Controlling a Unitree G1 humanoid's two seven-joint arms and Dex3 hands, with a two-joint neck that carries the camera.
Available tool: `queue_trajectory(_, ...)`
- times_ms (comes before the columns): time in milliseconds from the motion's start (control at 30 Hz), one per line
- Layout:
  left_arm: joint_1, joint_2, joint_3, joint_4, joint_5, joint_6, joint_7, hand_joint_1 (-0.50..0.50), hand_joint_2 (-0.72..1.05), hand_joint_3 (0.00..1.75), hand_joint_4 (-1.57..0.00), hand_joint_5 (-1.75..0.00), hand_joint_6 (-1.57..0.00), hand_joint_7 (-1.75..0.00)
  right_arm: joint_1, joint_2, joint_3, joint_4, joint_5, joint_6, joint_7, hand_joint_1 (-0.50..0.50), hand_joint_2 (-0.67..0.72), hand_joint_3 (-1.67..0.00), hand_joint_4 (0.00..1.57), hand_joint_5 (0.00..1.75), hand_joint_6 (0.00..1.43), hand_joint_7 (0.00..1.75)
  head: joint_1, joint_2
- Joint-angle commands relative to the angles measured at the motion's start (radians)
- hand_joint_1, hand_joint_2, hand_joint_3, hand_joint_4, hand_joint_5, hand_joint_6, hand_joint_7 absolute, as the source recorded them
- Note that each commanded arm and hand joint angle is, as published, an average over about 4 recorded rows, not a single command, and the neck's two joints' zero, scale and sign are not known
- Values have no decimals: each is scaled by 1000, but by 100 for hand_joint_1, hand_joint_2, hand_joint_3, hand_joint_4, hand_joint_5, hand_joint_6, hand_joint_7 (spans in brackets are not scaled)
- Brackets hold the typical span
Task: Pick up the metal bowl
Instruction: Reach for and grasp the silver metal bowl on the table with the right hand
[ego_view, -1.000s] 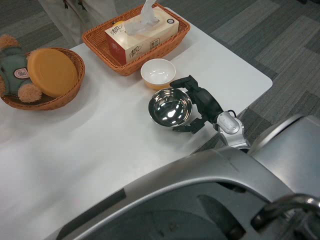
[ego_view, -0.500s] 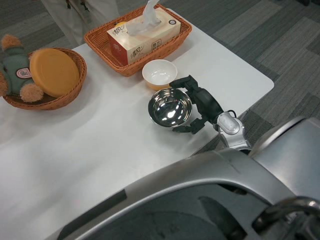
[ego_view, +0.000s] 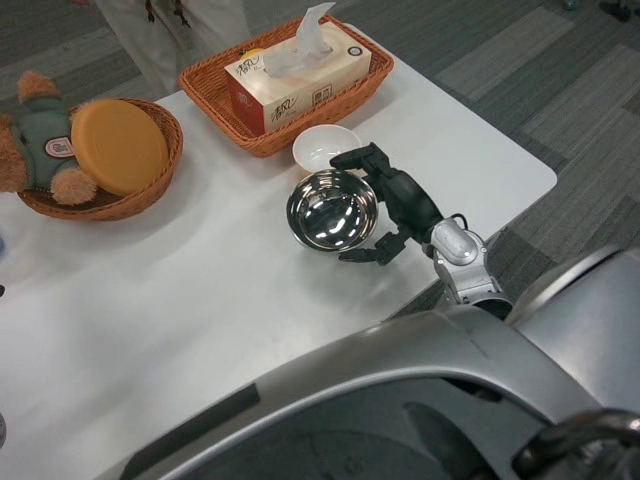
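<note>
Now, the step in hand: closing a grasp on the metal bowl (ego_view: 332, 208) and lifting it, as I judge from the task.
Right hand (ego_view: 385, 205): it grasps the bowl's right side, black fingers (ego_view: 352, 157) hooked over the far rim and others curled round the near edge. Whether every finger bears on the metal I cannot tell.
Left hand: not in view.
How to do it well: keep the hold firm on both the far and near edges while raising, since polished steel is likely slippery and a one-sided hold could let the bowl tip or swing.
Lift path: go straight up, because the small white bowl (ego_view: 322, 148) sits just beyond the metal one, touching or almost touching it, and a sideways drag could knock it.
Beyond that: the wicker tray (ego_view: 355, 85) holding the tissue box (ego_view: 298, 74) lies farther off, so any far-side travel should wait until the bowl is well above the table (ego_view: 200, 290).
Where the bowl is: right of the table's middle, near the right edge, just lifted off the white top.
How the bowl looks: round, shiny, mirror-like inside with bright reflections, apparently empty, thin-rimmed and upright.
Handling guess: probably light, rigid, and easy to tilt if gripped unevenly.
</note>
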Motion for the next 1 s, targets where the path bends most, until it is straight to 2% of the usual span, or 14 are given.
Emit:
queue_trajectory(33,13,10,-2,1,-2,2,4,-50,-72,9,0,0,0,0,-19,-10,24,-40,25,19,-1,-33,-53,-135,119,165,114,168,11,8)
queue_trajectory(233,16,10,-2,1,-3,2,4,-50,-72,9,0,0,0,0,-26,-15,63,-90,39,42,-3,-30,-54,-141,120,165,114,168,47,27)
queue_trajectory(500,16,10,-7,1,-3,2,4,-50,-72,9,0,0,0,0,-55,-17,121,-127,40,64,-8,-29,-54,-135,120,165,112,168,128,63)
queue_trajectory(767,16,10,-18,2,-3,2,4,-50,-72,9,0,0,0,0,-129,-19,189,-71,31,53,-21,-29,-54,-137,123,165,114,168,264,149)
queue_trajectory(1000,18,10,-23,2,-3,2,3,-50,-72,9,0,0,0,0,-194,-22,266,-29,20,57,-51,-29,-54,-135,121,165,114,168,395,275)
